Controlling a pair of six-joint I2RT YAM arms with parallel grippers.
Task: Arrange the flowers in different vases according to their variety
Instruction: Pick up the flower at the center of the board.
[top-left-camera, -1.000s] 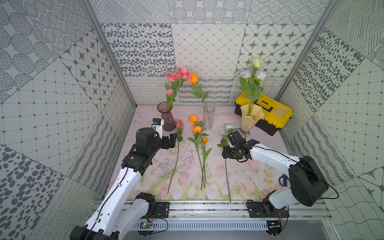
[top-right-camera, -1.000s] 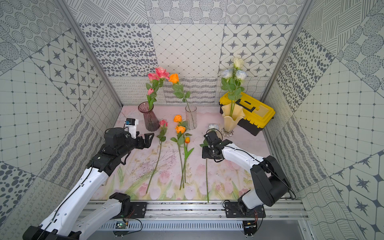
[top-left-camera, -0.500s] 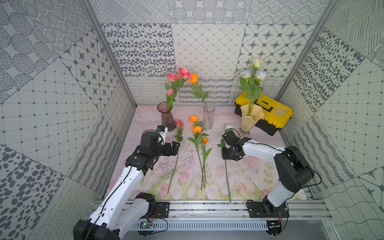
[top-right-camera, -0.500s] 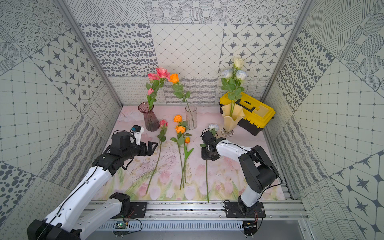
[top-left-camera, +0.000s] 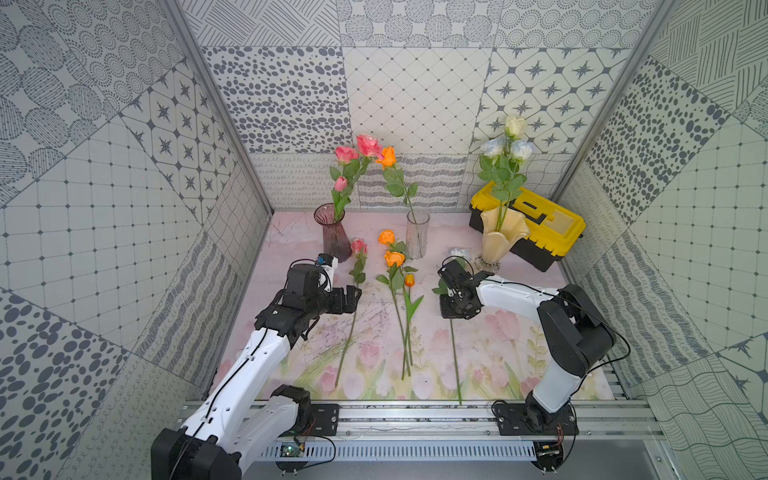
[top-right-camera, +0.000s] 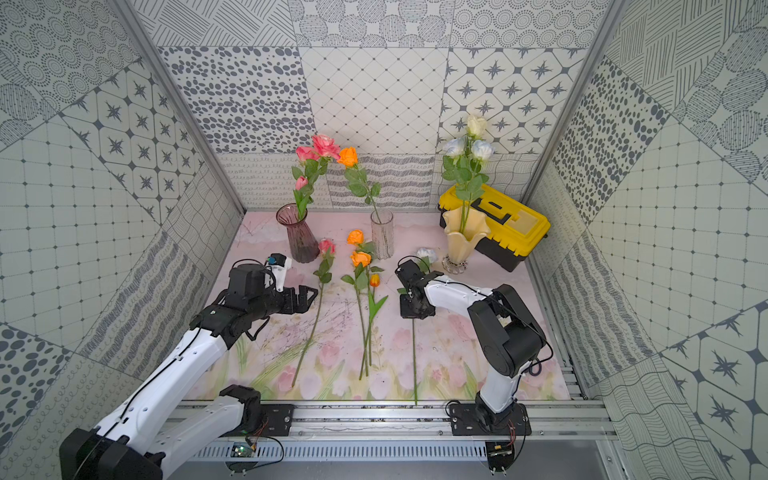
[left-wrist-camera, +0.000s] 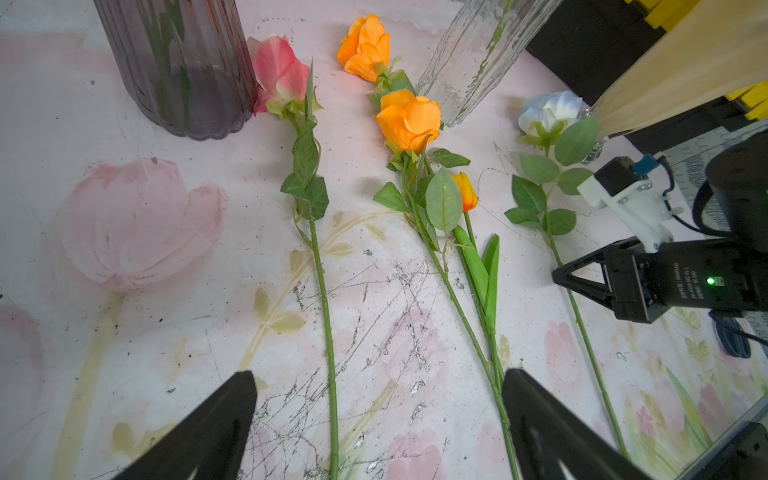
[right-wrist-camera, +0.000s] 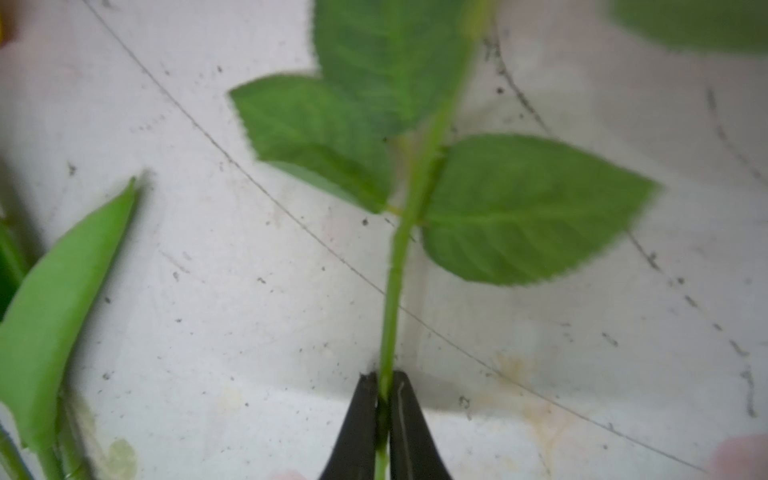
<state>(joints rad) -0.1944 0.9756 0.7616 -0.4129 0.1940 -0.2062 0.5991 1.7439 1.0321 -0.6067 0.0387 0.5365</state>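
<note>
At the lower centre of the right wrist view, the right gripper (right-wrist-camera: 383, 388) has its jaws pinched tight on the thin green stem of the pale-blue rose (left-wrist-camera: 547, 111), just below a pair of leaves. The flower lies flat on the tablecloth (top-left-camera: 498, 357) with its bloom toward the top of the frame, close to the foot of the cream vase (top-left-camera: 498, 241). The step in hand looks like the pickup of this rose. The next move would call for lifting it clear, tipping the stem end down and threading it into that vase's ruffled mouth beside the three pale blooms already standing there, without knocking the vase. The left gripper (left-wrist-camera: 378, 374) hangs with jaws spread wide and empty over the stem of the pink rose (top-left-camera: 358, 246), left of centre and near the purple vase (top-left-camera: 332, 232). Two orange roses (top-left-camera: 393, 257) and an orange tulip bud (top-left-camera: 409, 279) lie mid-frame below the clear vase (top-left-camera: 417, 232). The cloth is pale pink, printed with faint tulips and scuffed with dark scratches. A yellow and black toolbox (top-left-camera: 552, 226) sits at upper right, and patterned grey-and-white panels (top-left-camera: 415, 104) wall the booth.
</note>
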